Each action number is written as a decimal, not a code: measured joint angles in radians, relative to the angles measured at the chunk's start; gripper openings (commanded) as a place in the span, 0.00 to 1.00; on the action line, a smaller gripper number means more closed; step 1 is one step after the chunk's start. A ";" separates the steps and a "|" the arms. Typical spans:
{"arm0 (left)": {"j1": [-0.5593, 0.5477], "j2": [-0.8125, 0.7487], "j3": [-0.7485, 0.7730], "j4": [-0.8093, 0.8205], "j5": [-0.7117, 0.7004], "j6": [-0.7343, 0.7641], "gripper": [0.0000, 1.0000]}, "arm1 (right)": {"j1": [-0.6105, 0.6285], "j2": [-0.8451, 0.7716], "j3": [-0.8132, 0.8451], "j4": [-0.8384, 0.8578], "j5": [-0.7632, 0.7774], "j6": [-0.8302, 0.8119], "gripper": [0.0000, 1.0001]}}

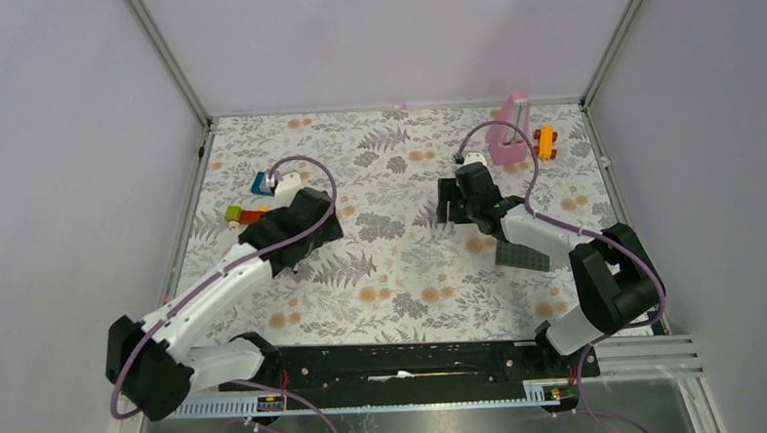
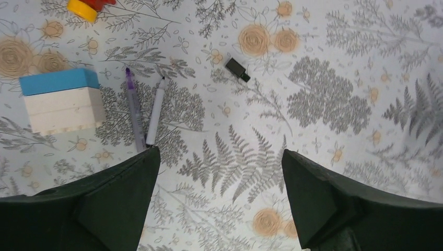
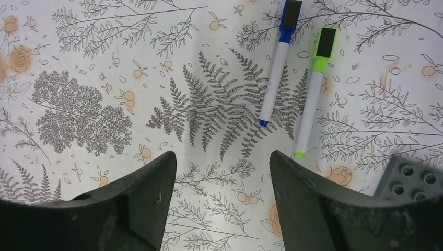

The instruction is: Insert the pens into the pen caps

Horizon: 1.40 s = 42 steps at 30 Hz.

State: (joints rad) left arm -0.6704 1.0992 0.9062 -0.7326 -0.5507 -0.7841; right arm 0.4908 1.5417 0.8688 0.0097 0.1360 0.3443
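The left gripper (image 2: 219, 172) and right gripper (image 3: 223, 167) hang spread, empty. The slim white-barrelled plastic pen (image 2: 155, 112), near the small black tube cap (image 2: 237, 69), looks light, stiff, slippery; mid-barrel seems safest.

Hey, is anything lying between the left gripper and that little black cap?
Nothing visible does. The black cap lies alone, ahead of the open left gripper. The pens and the block sit off to the left, clear of a straight path to it.
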 measured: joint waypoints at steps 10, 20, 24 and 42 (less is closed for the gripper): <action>0.180 0.254 0.071 0.103 0.148 -0.128 0.81 | 0.000 -0.008 -0.046 0.039 -0.035 0.001 0.73; 0.294 0.502 0.130 0.153 0.273 -0.179 0.73 | 0.000 -0.011 -0.055 0.052 -0.055 0.001 0.73; 0.304 0.557 0.169 0.161 0.298 -0.179 0.69 | 0.000 -0.011 -0.055 0.053 -0.068 0.001 0.73; 0.304 0.676 0.227 0.185 0.306 -0.193 0.61 | 0.000 -0.013 -0.055 0.054 -0.077 0.001 0.73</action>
State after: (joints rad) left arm -0.3664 1.7752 1.1328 -0.5476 -0.2447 -0.9768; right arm 0.4908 1.5284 0.8139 0.0639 0.0586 0.3450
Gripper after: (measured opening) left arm 0.621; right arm 0.728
